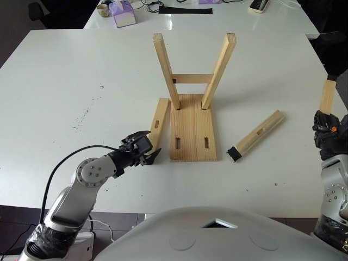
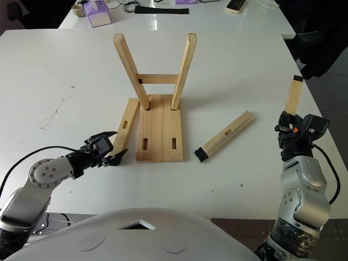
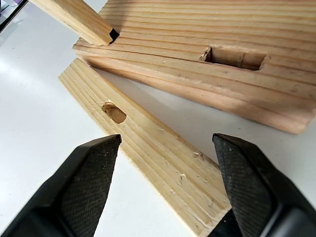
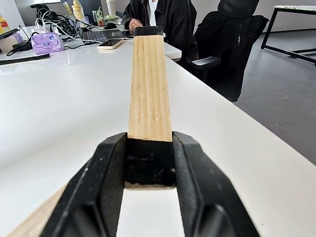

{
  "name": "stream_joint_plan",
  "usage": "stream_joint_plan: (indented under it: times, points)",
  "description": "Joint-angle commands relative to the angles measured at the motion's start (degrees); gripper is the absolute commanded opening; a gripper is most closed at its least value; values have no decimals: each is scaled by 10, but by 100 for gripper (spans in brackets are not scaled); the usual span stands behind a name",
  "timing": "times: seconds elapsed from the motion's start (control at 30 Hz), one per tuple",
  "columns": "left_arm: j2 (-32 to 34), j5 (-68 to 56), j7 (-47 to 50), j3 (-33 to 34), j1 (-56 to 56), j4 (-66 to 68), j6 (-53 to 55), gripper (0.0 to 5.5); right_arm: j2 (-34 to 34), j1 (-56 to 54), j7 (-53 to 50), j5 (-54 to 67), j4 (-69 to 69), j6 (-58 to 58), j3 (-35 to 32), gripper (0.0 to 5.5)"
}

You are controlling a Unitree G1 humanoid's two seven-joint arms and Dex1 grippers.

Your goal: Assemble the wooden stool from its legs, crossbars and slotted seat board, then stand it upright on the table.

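The slotted seat board lies flat mid-table. Two legs stand in its far slots, joined by a crossbar. A loose leg lies along the board's left side. My left gripper is open at that leg's near end, with its fingers on either side of the wood. Another loose leg with a black end lies to the right of the board. My right gripper is shut on a black-tipped wooden bar, held by the table's right edge.
A second table behind carries a purple tissue box, a cup and a phone. The two empty near slots of the board face up. The table's right edge runs close to my right arm.
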Motion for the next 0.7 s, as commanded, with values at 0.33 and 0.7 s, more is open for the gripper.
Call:
stream_joint_plan:
  times: [0.33, 0.7]
  points:
    - [-65, -424, -28, 194, -235, -38, 174, 344, -166, -110, 215, 445, -98, 94, -24, 132]
    - [-107, -813, 0, 187, -444, 68, 284, 451, -347, -256, 394, 678, -15, 238, 49, 132]
